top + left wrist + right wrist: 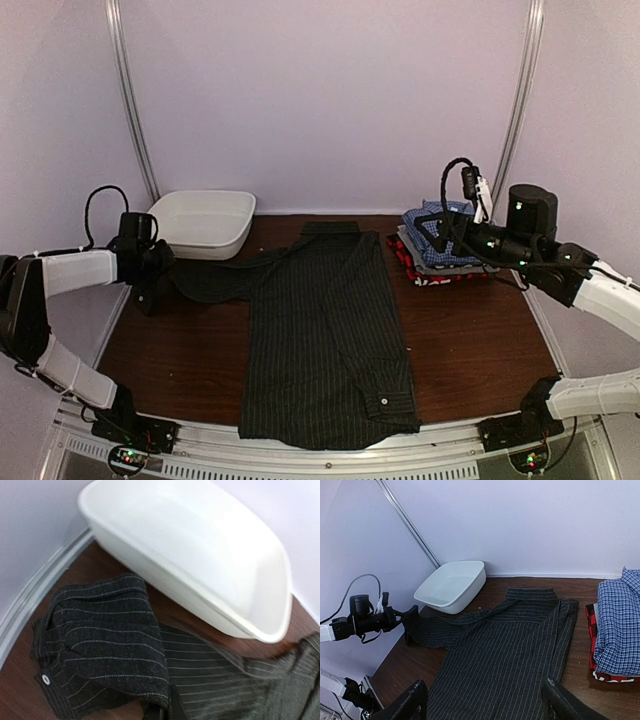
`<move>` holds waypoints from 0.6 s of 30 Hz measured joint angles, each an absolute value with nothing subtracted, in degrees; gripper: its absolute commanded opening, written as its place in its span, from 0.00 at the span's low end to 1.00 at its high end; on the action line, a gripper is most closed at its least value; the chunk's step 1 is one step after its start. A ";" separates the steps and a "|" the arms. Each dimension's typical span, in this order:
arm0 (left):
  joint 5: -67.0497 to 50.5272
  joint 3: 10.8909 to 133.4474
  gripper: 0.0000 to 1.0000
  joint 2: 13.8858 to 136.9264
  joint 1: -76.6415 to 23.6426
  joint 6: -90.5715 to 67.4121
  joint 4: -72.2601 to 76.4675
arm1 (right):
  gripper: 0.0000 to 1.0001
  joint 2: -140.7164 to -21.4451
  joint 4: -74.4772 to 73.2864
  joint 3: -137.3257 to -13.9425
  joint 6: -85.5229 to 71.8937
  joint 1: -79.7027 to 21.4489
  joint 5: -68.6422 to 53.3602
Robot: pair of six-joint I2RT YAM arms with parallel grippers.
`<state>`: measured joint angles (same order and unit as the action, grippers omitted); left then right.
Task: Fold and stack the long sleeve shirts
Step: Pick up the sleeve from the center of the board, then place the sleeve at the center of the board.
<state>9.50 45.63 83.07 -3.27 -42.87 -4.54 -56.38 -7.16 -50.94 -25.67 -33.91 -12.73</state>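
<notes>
1. The left jaws sit at the 9 o'clock edge of the counter [480, 340], right at the end of the left sleeve [215, 282] of the black pinstriped shirt [325, 340]. My left wrist view shows the left cuff [100, 645] bunched on the wood and no fingers. I cannot tell whether the jaws grip it or stand apart, so I want a confirmed pinch on that cuff before I move anything.
2. The white tub [205, 222] lies near the sleeve at 11 o'clock. I judge the lift should go up and toward 3 o'clock, away from its rim, so no cloth drags on it.
3. The shirt lies flat mid-counter, collar at 12 o'clock and hem at 6. Its right side looks folded in, with the right cuff [388, 402] near 5 o'clock. I plan to lay the left sleeve across the body and keep it taut, so the shoulder creases straight.
4. The right jaws hover wide apart and empty beside the stack of folded shirts [440, 250] at 2 o'clock, which has the blue checked one on top. They are free to pin the body if it slides.
</notes>
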 measured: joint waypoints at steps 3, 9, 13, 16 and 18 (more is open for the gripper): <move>10.41 43.86 0.00 76.20 -12.58 -42.41 -4.05 | 0.78 -56.31 -7.35 -50.26 -25.85 -33.91 -11.77; 11.55 40.77 0.00 71.57 -30.96 -42.37 -2.79 | 0.78 -55.66 -8.08 -49.17 -25.91 -33.91 -10.26; 10.13 40.69 0.04 77.14 -41.28 -40.73 -2.59 | 0.78 -55.31 -8.14 -49.12 -25.91 -33.91 -9.82; 8.86 42.78 0.20 84.42 -48.07 -38.81 -3.22 | 0.78 -55.00 -8.10 -48.99 -25.93 -33.91 -9.21; 8.45 45.21 0.29 89.45 -52.10 -37.63 -4.08 | 0.78 -54.78 -8.10 -48.56 -25.91 -33.91 -8.84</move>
<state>8.45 45.21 89.45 -52.10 -37.63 -4.08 -54.78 -8.10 -48.56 -25.91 -33.91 -8.84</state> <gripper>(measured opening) 0.173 0.784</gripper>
